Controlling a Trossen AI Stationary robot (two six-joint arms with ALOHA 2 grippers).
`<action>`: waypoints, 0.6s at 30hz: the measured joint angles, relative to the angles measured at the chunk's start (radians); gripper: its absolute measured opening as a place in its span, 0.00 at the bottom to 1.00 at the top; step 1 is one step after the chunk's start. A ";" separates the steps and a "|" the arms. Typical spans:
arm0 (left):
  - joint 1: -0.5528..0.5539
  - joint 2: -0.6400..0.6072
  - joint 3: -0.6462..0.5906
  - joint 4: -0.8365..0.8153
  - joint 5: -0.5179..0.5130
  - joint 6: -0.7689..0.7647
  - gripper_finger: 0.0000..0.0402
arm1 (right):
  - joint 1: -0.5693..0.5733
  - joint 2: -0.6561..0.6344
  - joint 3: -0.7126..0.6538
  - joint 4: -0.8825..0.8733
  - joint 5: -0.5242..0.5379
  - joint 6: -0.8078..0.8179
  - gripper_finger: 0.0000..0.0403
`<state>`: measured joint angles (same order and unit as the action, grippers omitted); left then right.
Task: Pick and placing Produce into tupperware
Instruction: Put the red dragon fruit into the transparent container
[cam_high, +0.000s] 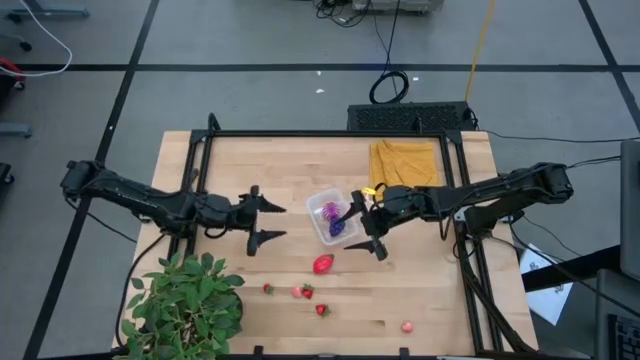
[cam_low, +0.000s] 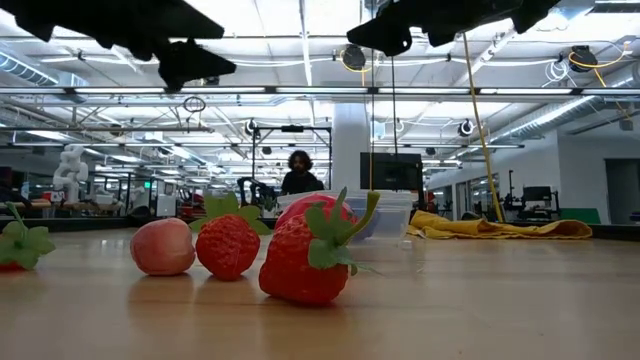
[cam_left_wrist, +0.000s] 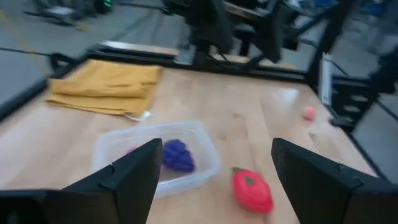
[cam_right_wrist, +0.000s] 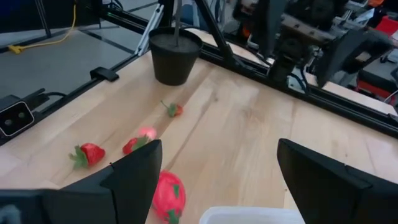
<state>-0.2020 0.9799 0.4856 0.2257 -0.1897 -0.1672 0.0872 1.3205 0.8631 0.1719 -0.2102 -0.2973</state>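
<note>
- High view: the left gripper (cam_high: 268, 221) and right gripper (cam_high: 366, 223) hover released, flanking the tupperware (cam_high: 334, 219); the big strawberry (cam_high: 323, 264) lies just beside it.
- Low view: strawberries (cam_low: 306, 250) rest on the table.
- Left wrist view: grapes (cam_left_wrist: 177, 155) sit inside the tupperware.
- Right wrist view: hold still, tilted, the big strawberry by the left finger.

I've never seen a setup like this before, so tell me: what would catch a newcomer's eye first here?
Two dark arms reach in over a wooden table, the left gripper and right gripper both open and empty. Between them sits a clear tupperware already holding a purple grape bunch. Red strawberries lie scattered towards the table's front edge, beside a green potted plant at the front left corner.
</note>
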 joint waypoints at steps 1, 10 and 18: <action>0.004 0.022 0.013 -0.020 0.014 0.000 0.77 | 0.000 -0.001 0.000 0.001 0.000 -0.001 0.76; 0.114 0.266 0.115 -0.043 0.404 0.079 0.77 | -0.009 -0.001 0.000 0.002 0.003 -0.003 0.76; 0.218 0.400 0.129 0.065 0.589 0.075 0.77 | -0.009 -0.001 0.000 0.002 0.004 -0.003 0.76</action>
<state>0.0155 1.3795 0.6144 0.2908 0.3997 -0.0922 0.0784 1.3193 0.8631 0.1736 -0.2066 -0.3000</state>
